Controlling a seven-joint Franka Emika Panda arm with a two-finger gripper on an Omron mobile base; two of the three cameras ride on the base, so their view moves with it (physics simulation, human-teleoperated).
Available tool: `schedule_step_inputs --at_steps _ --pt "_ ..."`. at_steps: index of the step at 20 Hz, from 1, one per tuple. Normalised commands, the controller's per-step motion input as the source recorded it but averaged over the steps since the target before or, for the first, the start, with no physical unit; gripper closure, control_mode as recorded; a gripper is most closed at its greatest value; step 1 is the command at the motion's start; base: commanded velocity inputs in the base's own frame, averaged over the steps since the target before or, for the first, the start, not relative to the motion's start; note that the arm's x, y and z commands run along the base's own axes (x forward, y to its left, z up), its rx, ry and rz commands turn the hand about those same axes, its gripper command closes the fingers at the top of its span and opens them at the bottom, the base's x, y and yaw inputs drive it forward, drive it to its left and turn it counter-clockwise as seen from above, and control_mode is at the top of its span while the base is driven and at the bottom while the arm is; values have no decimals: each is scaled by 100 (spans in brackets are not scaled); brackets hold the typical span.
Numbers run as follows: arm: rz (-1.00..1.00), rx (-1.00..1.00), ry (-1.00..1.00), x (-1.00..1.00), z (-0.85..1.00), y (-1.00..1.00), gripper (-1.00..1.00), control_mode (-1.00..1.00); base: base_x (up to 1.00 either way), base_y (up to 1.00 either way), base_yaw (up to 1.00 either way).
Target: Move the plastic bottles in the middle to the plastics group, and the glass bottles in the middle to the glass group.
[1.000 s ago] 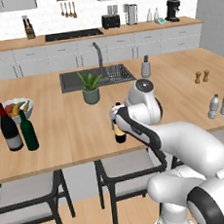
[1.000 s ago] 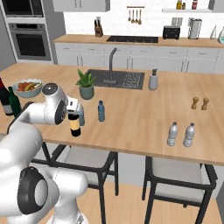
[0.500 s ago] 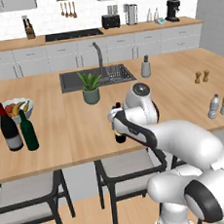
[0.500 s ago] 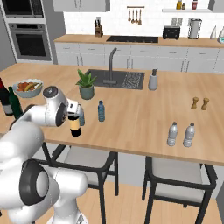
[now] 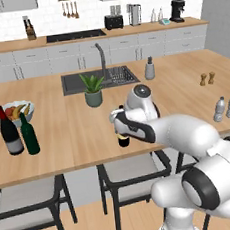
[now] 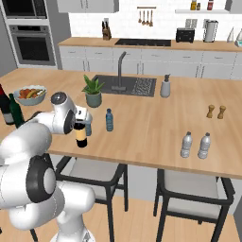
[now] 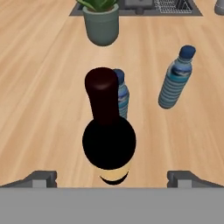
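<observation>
Hand view: gripper [image 7: 112,177] wide open, holding nothing, wine bottle [image 7: 109,144] upright just ahead of fingertips; fruit bowl [image 5: 12,113] w/ fruit nr glass group [image 5: 18,134].

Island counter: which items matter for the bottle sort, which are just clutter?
Job:
- dark wine bottle, just ahead of the open gripper fingers
- two blue plastic bottles
- grey-clear bottle pair, plastics group
- big wine bottle and green bottle, glass group

Clutter:
- potted plant
- fruit bowl
- wooden shakers
- soap dispenser
</observation>
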Motion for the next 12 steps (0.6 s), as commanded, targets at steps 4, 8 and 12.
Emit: schedule_step_inputs --at_steps 4,8,12 --pt "0 0 0 8 -17 1 -100 -100 0 0 0" --pt "0 0 0 10 -18 2 -100 -100 0 0 0" --pt "0 0 0 14 -11 1 -100 -100 0 0 0"
